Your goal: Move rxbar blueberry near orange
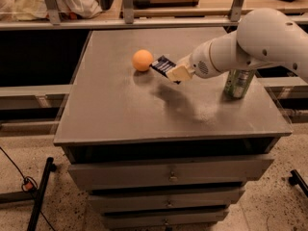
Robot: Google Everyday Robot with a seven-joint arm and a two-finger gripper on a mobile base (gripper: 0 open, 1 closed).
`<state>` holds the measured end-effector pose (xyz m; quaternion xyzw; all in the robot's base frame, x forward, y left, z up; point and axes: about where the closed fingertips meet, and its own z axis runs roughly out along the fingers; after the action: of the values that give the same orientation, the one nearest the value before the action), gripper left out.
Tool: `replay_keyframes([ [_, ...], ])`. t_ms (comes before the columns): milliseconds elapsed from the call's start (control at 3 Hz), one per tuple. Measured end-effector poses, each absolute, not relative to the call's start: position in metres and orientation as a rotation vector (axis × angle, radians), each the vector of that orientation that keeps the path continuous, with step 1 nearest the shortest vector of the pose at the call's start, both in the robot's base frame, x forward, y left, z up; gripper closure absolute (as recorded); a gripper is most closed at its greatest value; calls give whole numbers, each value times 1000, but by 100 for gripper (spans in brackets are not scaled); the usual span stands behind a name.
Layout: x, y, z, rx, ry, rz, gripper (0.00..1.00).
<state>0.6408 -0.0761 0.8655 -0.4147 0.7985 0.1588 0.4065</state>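
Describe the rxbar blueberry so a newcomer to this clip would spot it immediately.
Start at the grey cabinet top and follow the white arm to its pincer, above the surface's middle. The rxbar blueberry is the flat navy wrapper clamped there, just beside the orange. Neighbours are a round fruit and an upright green can; it alone is thin and rectangular.
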Motion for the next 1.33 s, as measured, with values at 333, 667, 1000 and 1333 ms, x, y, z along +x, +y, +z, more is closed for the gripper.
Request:
replay_keyframes([
  [333, 644, -72, 856, -1047, 2013, 412, 100],
  [667, 647, -68, 850, -1051, 2014, 416, 86],
  [1000, 649, -65, 848, -1059, 2017, 407, 68],
  [1333, 650, -63, 846, -1065, 2020, 400, 44],
])
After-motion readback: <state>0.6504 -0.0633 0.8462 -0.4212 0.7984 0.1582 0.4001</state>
